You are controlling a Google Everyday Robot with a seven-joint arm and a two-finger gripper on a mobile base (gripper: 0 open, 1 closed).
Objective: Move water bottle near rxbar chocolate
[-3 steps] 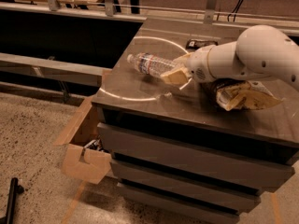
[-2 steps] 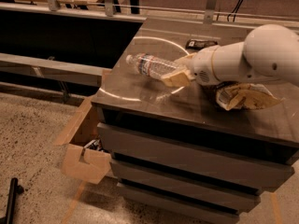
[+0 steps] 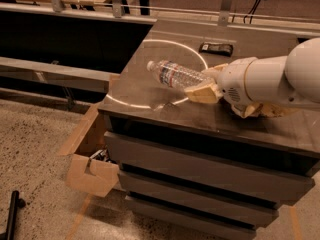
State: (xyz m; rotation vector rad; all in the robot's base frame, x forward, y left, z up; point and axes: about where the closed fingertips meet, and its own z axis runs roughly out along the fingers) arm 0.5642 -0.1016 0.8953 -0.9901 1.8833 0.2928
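- You are looking at the pincer (image 3: 199, 82) reaching in from the right, over the middle of the dark surface (image 3: 150, 91)
- Its two tan fingers (image 3: 202, 93) are clamping on the bottom end of the water bottle (image 3: 175, 74), one finger on each side
- The water bottle is lying tilted in this grip, with the white cap pointing left and away from the arm, over the white ring on the surface
- The rxbar chocolate (image 3: 216, 48) is lying flat near the far edge of the surface, apart from the bottle
- A snack bag (image 3: 261, 110) is showing partly under the white arm
- A cardboard box (image 3: 93, 173) is standing on the floor at the left of the drawers
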